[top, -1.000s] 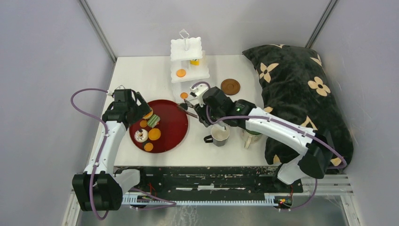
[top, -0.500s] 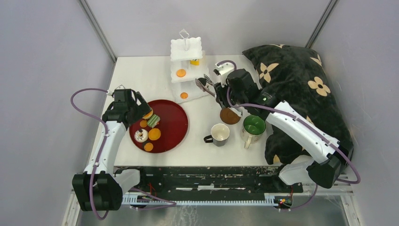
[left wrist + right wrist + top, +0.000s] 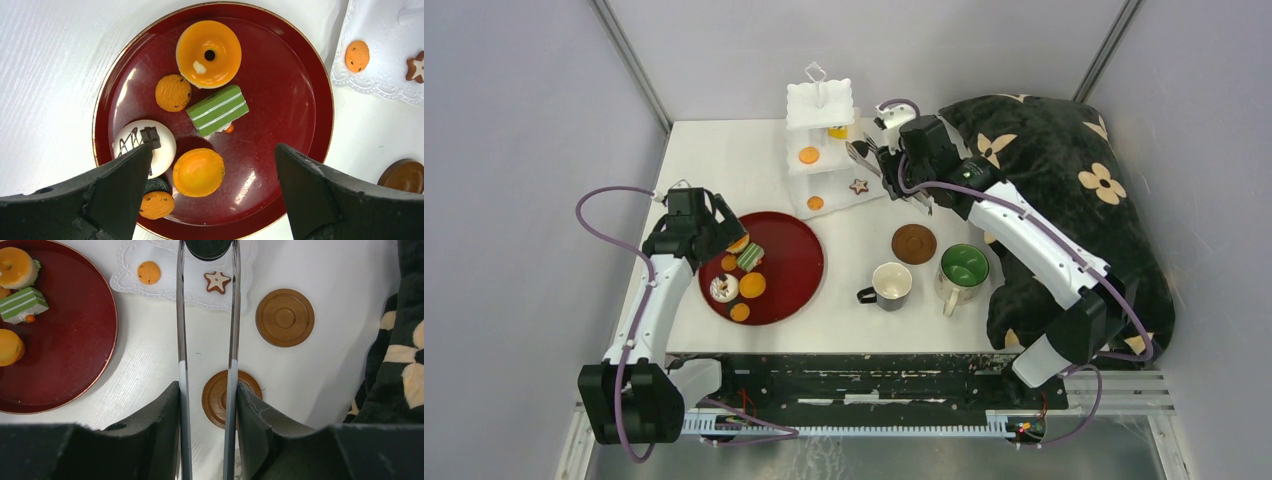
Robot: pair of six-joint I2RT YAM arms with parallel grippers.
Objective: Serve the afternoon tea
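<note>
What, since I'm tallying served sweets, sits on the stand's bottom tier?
An orange cookie and a star cookie lie on the bottom tier. Its rear part is covered by the upper tiers, so anything there cannot be seen.

The white three-tier stand [image 3: 820, 103] stood upright at the far side, with a star cookie [image 3: 859, 186] and a small orange cookie [image 3: 815, 203] flat on its bottom tier and an orange disc [image 3: 809, 155] on the middle tier. Two brown coasters [image 3: 285, 317] lay flat to its right. The pale mug [image 3: 891, 284] and the green-lined mug [image 3: 964, 268] stood upright nearer, off them. The green striped cake [image 3: 218, 110] lay on the red tray [image 3: 280, 100]
</note>
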